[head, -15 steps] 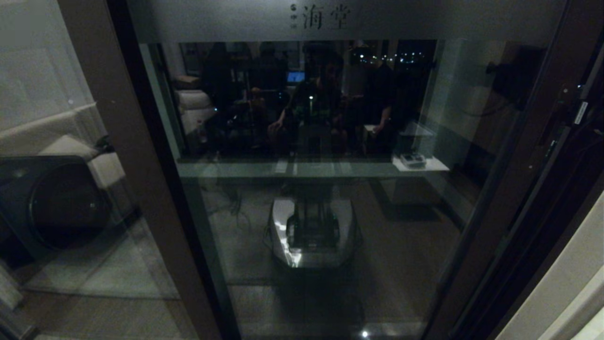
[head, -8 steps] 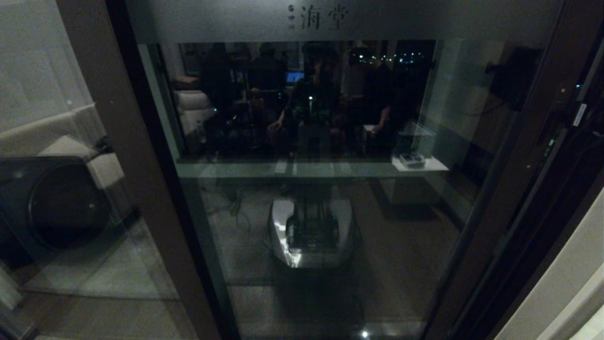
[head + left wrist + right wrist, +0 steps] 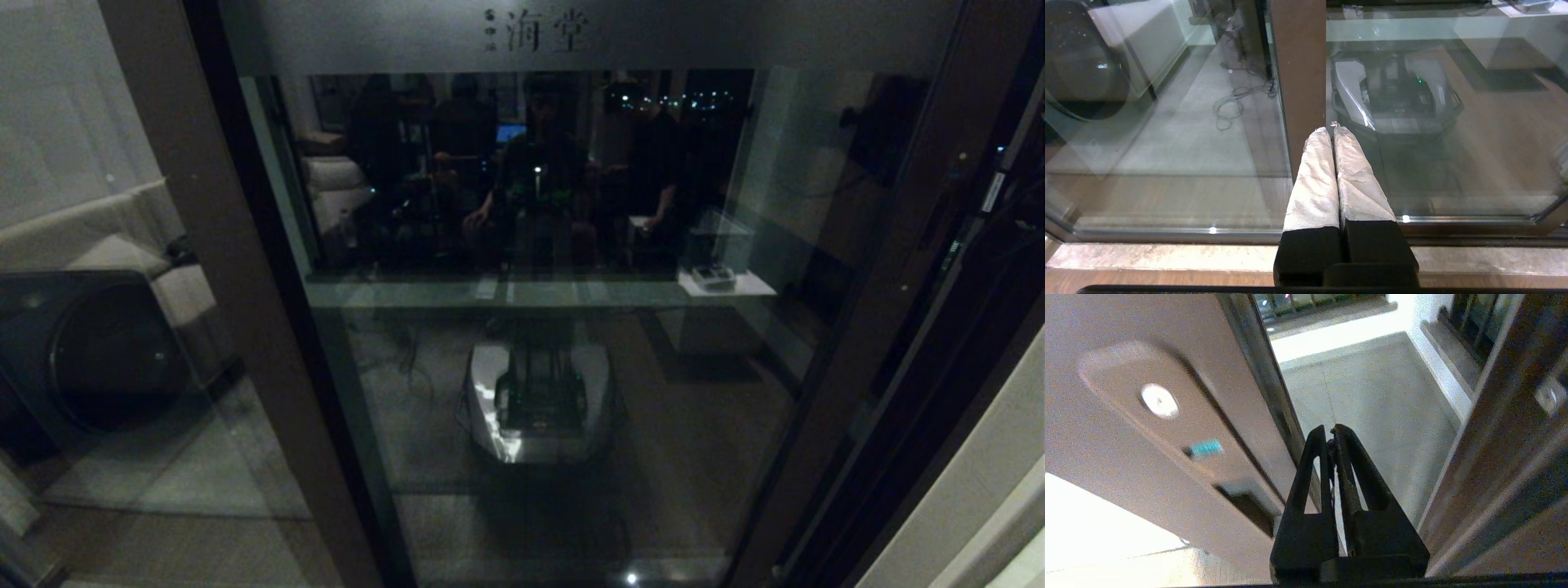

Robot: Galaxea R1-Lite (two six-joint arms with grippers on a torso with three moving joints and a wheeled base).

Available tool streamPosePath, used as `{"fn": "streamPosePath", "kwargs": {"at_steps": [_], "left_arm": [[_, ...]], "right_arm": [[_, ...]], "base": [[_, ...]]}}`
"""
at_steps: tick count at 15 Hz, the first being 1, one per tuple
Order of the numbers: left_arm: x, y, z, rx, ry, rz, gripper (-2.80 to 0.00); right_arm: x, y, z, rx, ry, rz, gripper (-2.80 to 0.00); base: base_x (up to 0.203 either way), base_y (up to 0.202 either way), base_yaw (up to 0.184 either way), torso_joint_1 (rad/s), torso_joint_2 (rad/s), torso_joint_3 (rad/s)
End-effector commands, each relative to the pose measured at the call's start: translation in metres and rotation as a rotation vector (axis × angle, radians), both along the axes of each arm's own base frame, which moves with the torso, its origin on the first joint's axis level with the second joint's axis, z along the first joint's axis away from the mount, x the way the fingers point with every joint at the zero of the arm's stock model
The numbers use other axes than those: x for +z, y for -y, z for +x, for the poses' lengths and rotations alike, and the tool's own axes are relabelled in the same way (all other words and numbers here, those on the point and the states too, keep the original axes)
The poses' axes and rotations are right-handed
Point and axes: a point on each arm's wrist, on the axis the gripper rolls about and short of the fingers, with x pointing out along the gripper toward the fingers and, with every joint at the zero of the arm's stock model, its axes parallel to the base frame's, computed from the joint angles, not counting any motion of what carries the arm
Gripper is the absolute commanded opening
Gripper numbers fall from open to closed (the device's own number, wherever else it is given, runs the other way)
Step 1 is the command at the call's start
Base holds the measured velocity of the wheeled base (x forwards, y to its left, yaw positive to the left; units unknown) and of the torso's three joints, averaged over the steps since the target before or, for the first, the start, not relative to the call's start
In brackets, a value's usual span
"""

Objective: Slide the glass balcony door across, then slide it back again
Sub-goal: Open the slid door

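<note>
The glass balcony door point(image 3: 571, 367) fills the head view, with a frosted band with characters across its top and its dark brown edge stile point(image 3: 890, 269) on the right. The right wrist view shows that stile point(image 3: 1147, 428) close up, with its recessed handle slot point(image 3: 1245, 506). My right gripper point(image 3: 1331, 433) is shut and empty, in the gap between the stile and the door frame point(image 3: 1515, 437). I cannot tell whether it touches the stile. My left gripper point(image 3: 1329, 131) is shut and empty, its white-wrapped fingertips at a brown upright stile point(image 3: 1298, 73). Neither gripper shows in the head view.
A second brown-framed pane point(image 3: 82, 245) on the left shows a pale sofa and a round black shape point(image 3: 98, 351). The robot's base point(image 3: 539, 400) is reflected in the door glass. Pale balcony floor point(image 3: 1372, 396) lies beyond the gap. A stone sill point(image 3: 1167, 257) runs along the bottom track.
The door has slid a little to the left: the characters on its frosted band and its right stile have shifted left, widening the gap at the right.
</note>
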Motion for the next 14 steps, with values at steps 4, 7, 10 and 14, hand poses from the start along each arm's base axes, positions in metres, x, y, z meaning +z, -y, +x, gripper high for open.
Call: {"fn": "streamPosePath", "kwargs": {"at_steps": [4, 7, 10, 14], "left_arm": [[0.000, 0.000, 0.000, 0.000, -0.003, 0.000, -2.80], [0.000, 0.000, 0.000, 0.000, -0.002, 0.000, -2.80], [0.000, 0.000, 0.000, 0.000, -0.002, 0.000, -2.80], [0.000, 0.000, 0.000, 0.000, -0.002, 0.000, -2.80]], "right_arm": [[0.008, -0.001, -0.002, -0.003, 0.024, -0.011, -2.80], [0.009, -0.001, -0.002, -0.003, 0.025, -0.015, -2.80], [0.009, -0.007, 0.000, 0.014, 0.020, -0.015, -2.80], [0.011, -0.027, 0.001, 0.060, 0.016, -0.011, -2.80]], "base": [[0.000, 0.000, 0.000, 0.000, 0.00, 0.000], [0.000, 0.000, 0.000, 0.000, 0.00, 0.000], [0.000, 0.000, 0.000, 0.000, 0.00, 0.000], [0.000, 0.000, 0.000, 0.000, 0.00, 0.000]]}}
